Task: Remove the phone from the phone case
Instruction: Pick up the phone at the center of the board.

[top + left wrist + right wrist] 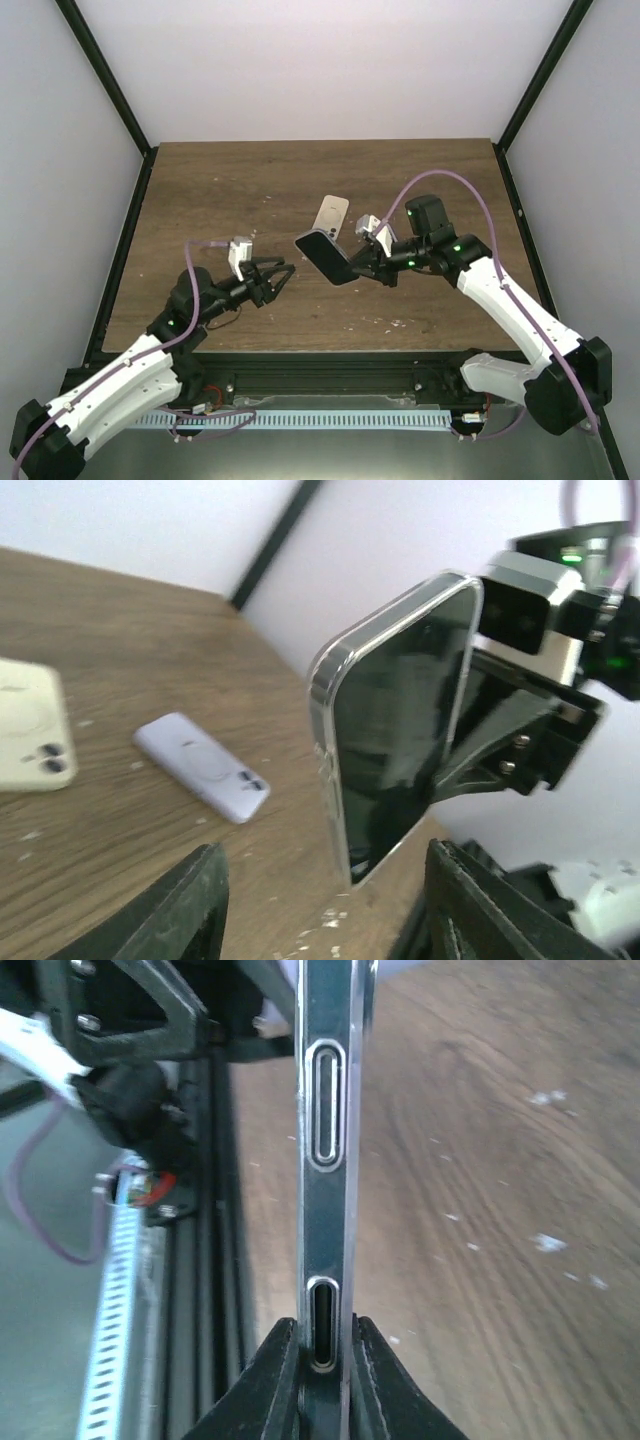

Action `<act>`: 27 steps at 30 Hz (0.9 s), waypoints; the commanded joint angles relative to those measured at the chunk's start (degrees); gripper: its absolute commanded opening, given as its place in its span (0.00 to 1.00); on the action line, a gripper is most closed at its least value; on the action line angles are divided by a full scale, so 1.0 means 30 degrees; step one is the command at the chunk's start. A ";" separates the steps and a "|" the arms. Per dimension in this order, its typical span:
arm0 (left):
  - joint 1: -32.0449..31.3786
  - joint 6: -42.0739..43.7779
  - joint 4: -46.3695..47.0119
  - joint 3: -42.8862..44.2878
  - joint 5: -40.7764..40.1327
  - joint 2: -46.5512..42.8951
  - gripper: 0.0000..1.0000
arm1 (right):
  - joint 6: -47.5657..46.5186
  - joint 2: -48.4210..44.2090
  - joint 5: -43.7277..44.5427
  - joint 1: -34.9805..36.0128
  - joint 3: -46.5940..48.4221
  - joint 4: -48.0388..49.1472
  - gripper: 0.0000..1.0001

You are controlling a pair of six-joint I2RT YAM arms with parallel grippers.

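One brown wooden table point(220, 190) carried two black-and-white arms and three handsets. From the top view, bare wood ran from 9 round to 12 o'clock of the table's middle. A dark frame bordered the left, right and near edges.

Just 3 o'clock of the middle, one black-screened phone point(322, 252) sat in its clear plastic case point(322, 742), tilted up from the wood. The right gripper point(352, 264) pinched its 4 o'clock end. Its lower corner was clear of the table.

The left gripper point(280, 274) hovered at 9 o'clock of that phone, a gap between them, its jaws spread with nothing between.

A cream handset point(332, 213) lay flat at 12 o'clock of the held phone, near but apart. Only the left wrist view showed a lilac handset point(202, 766) lying camera-side up beside the cream one.

The right wrist view alone showed the case's edge, with one long slot and one short slot, clamped between two black fingers point(272, 1385).
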 commanded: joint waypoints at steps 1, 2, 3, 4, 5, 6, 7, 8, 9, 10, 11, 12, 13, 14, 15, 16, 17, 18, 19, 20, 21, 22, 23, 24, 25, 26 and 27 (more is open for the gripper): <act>-0.0089 0.1853 0.3569 0.0708 0.4136 0.0632 0.59 | 0.0088 -0.0363 -0.5763 -0.0066 0.1431 -0.0311 0.01; -0.0083 0.1843 0.3705 0.0864 0.4277 0.0840 0.61 | -0.0013 -0.0410 -0.6282 -0.0063 0.1432 -0.0497 0.01; -0.0075 0.1754 0.3909 0.0964 0.4309 0.1049 0.63 | -0.0143 -0.0474 -0.6731 -0.0066 0.1461 -0.0686 0.01; -0.0085 0.1630 0.4162 0.1006 0.4291 0.1240 0.64 | -0.0200 -0.0523 -0.7087 -0.0066 0.1468 -0.0815 0.01; -0.0086 0.1511 0.4449 0.1066 0.4300 0.1510 0.64 | -0.0262 -0.0521 -0.7432 -0.0066 0.1517 -0.1000 0.01; -0.0093 0.1401 0.4877 0.1040 0.4395 0.1719 0.64 | -0.0343 -0.0499 -0.7814 -0.0066 0.1552 -0.1162 0.01; -0.0069 0.1241 0.5411 0.1023 0.4635 0.1906 0.64 | -0.0353 -0.0478 -0.7999 -0.0066 0.1582 -0.1270 0.01; -0.0066 0.1064 0.6001 0.1017 0.4877 0.2149 0.63 | -0.0306 -0.0428 -0.8097 -0.0066 0.1571 -0.1317 0.01; -0.0069 0.0899 0.6565 0.1027 0.5091 0.2392 0.61 | -0.0286 -0.0363 -0.8203 -0.0066 0.1585 -0.1348 0.01; -0.0091 0.0728 0.7039 0.1061 0.5333 0.2638 0.58 | -0.0287 -0.0293 -0.8194 -0.0066 0.1564 -0.1367 0.01; -0.0068 0.0586 0.7545 0.1102 0.5631 0.2907 0.55 | -0.0283 -0.0251 -0.8124 -0.0066 0.1518 -0.1333 0.01; -0.0080 0.0469 0.7945 0.1188 0.5983 0.3124 0.51 | -0.0256 -0.0213 -0.8067 -0.0081 0.1486 -0.1282 0.01; -0.0082 0.0400 0.8273 0.1297 0.6324 0.3356 0.47 | -0.0225 -0.0171 -0.7983 -0.0068 0.1431 -0.1238 0.01; -0.0108 0.0343 0.8505 0.1436 0.6714 0.3579 0.43 | -0.0144 -0.0181 -0.7881 -0.0066 0.1399 -0.1163 0.01; -0.0140 0.0333 0.8623 0.1585 0.7031 0.3750 0.40 | -0.0049 -0.0134 -0.7792 -0.0066 0.1343 -0.1098 0.01; -0.0184 0.0331 0.8622 0.1779 0.7202 0.3900 0.36 | -0.0008 -0.0143 -0.7773 -0.0066 0.1325 -0.1065 0.01; -0.0208 0.0357 0.8658 0.1855 0.7289 0.3966 0.33 | 0.0044 -0.0170 -0.7730 -0.0074 0.1330 -0.1060 0.01; -0.0244 0.0338 0.8732 0.1923 0.7307 0.4025 0.31 | 0.0058 -0.0188 -0.7699 -0.0067 0.1349 -0.1012 0.01; -0.0267 0.0332 0.8855 0.1968 0.7306 0.4037 0.30 | 0.0067 -0.0230 -0.7652 -0.0066 0.1337 -0.0981 0.01; -0.0288 0.0331 0.8944 0.1999 0.7269 0.4078 0.29 | 0.0083 -0.0239 -0.7613 -0.0074 0.1325 -0.0966 0.01; -0.0283 0.0318 0.9013 0.2024 0.7228 0.4113 0.27 | 0.0089 -0.0255 -0.7579 -0.0067 0.1301 -0.0967 0.01; -0.0283 0.0326 0.9077 0.2043 0.7234 0.4165 0.25 | 0.0082 -0.0268 -0.7574 -0.0066 0.1272 -0.0949 0.01; -0.0280 0.0312 0.9122 0.2049 0.7205 0.4208 0.24 | 0.0078 -0.0286 -0.7559 -0.0066 0.1229 -0.0921 0.01; -0.0290 0.0288 0.9219 0.2064 0.7176 0.4275 0.24 | 0.0110 -0.0283 -0.7561 -0.0066 0.1187 -0.0896 0.01; -0.0309 0.0238 0.9267 0.2073 0.7120 0.4361 0.23 | 0.0107 -0.0316 -0.7565 -0.0066 0.1130 -0.0845 0.01; -0.0286 0.0155 0.9317 0.2053 0.7008 0.4426 0.23 | 0.0139 -0.0305 -0.7533 -0.0059 0.1079 -0.0806 0.01; -0.0320 0.0104 0.9294 0.2046 0.6815 0.4473 0.23 | 0.0191 -0.0307 -0.7484 -0.0065 0.1018 -0.0746 0.01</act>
